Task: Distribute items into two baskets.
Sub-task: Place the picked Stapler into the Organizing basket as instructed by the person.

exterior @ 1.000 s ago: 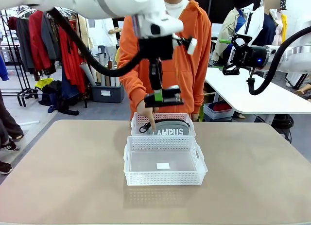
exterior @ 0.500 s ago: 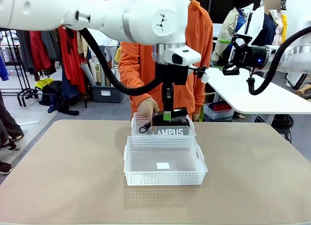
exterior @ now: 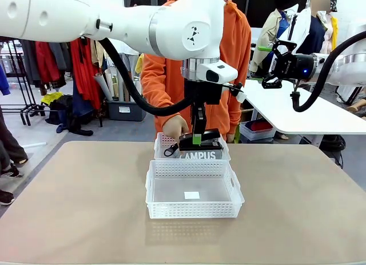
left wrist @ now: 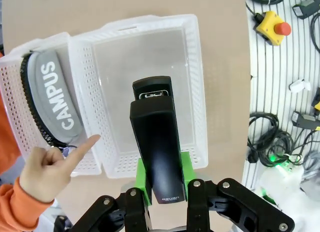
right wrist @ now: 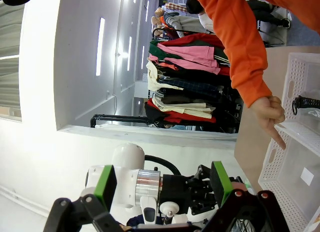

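My left gripper [exterior: 198, 140] is shut on the small black stapler [exterior: 201, 142] and holds it in the air above the baskets, in front of the grey CAMPUS pouch [exterior: 199, 154]. The pouch lies in the far basket [exterior: 162, 141]. The near basket [exterior: 194, 208] holds just a white sticker [exterior: 191, 194] on its floor. In the left wrist view the stapler [left wrist: 156, 147] sticks out between the green pads [left wrist: 143, 181] over the near basket [left wrist: 199, 86], with the pouch [left wrist: 52, 99] beside it. My right gripper [exterior: 275, 63] hangs open, high at the right.
A person in an orange hoodie stands at the far side. Their hand [exterior: 173, 127] points a finger down at the far basket's left end, close to the stapler. It shows too as a pointing hand [left wrist: 47, 169] and a hand [right wrist: 268, 113]. Bare table lies around the baskets.
My left gripper has carried the stapler a little to the right and down, and the wrist has turned. The person's hand stays at the far basket. The right arm has not moved.
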You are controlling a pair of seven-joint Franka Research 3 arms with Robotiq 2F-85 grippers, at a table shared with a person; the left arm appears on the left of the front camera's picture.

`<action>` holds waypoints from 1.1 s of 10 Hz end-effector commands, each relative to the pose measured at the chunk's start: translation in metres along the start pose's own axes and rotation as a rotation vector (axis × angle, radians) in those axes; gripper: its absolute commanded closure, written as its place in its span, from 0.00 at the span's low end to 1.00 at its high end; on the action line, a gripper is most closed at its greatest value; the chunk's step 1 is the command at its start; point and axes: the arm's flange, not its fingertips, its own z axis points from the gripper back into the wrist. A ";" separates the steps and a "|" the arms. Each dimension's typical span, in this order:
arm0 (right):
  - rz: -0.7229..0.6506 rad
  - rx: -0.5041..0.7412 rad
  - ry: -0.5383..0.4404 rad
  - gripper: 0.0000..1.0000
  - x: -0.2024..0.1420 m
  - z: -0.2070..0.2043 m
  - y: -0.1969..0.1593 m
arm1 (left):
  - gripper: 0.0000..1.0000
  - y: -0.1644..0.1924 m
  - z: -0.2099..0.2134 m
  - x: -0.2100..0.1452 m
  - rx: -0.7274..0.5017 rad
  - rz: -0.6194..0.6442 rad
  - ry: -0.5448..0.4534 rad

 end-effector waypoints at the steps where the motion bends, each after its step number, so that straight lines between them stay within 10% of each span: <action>1: -0.007 0.008 -0.011 0.00 -0.001 0.000 0.003 | 1.00 -0.002 0.000 0.000 0.001 -0.002 0.001; 11: -0.007 0.008 -0.011 0.00 -0.001 0.000 0.003 | 1.00 0.037 -0.080 0.022 -0.096 0.113 0.042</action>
